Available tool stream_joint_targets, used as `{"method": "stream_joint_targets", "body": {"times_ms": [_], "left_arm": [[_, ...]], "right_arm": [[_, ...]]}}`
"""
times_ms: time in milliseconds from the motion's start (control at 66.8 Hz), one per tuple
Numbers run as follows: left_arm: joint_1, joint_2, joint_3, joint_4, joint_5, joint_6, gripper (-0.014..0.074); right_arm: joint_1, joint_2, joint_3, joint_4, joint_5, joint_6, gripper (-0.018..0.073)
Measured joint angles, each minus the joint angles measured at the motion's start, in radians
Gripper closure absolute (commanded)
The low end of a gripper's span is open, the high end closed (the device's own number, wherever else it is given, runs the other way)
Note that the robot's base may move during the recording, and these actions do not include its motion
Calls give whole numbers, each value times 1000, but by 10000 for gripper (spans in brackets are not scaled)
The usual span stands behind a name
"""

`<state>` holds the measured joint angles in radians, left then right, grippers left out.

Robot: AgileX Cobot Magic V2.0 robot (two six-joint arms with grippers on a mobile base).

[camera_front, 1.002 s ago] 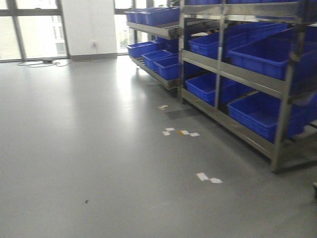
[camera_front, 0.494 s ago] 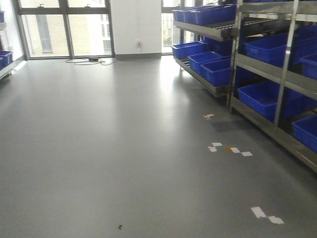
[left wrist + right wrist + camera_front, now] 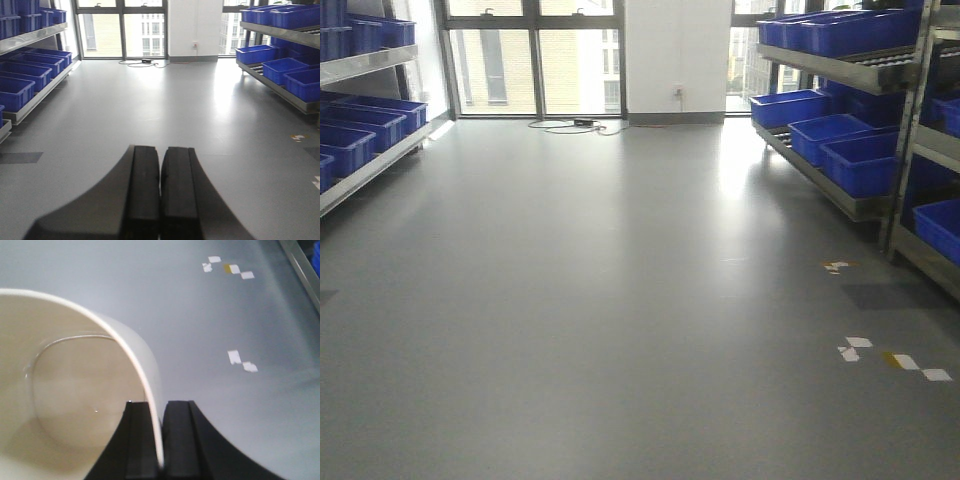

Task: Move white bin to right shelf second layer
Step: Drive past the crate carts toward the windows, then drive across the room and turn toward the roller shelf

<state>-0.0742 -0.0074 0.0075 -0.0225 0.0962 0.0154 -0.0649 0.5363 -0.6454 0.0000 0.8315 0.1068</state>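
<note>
Pinching the wall of the white bin (image 3: 65, 390), our right gripper (image 3: 161, 412) holds it over the grey floor (image 3: 150, 290). Our left gripper (image 3: 160, 157) is pressed together, empty; blue crates (image 3: 860, 162) line the floor's right edge

View swung left; right rack (image 3: 840, 68) slid rightward, left rack (image 3: 365, 66) appeared.

No readable text, label, brand, number or sign shows in any view
</note>
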Motion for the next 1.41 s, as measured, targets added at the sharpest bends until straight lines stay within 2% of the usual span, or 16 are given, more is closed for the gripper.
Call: {"method": "stream_joint_targets", "body": {"times_ms": [1406], "left_arm": [[0,0,0,0,0,0,512]], "right_arm": [[0,0,0,0,0,0,511]]}}
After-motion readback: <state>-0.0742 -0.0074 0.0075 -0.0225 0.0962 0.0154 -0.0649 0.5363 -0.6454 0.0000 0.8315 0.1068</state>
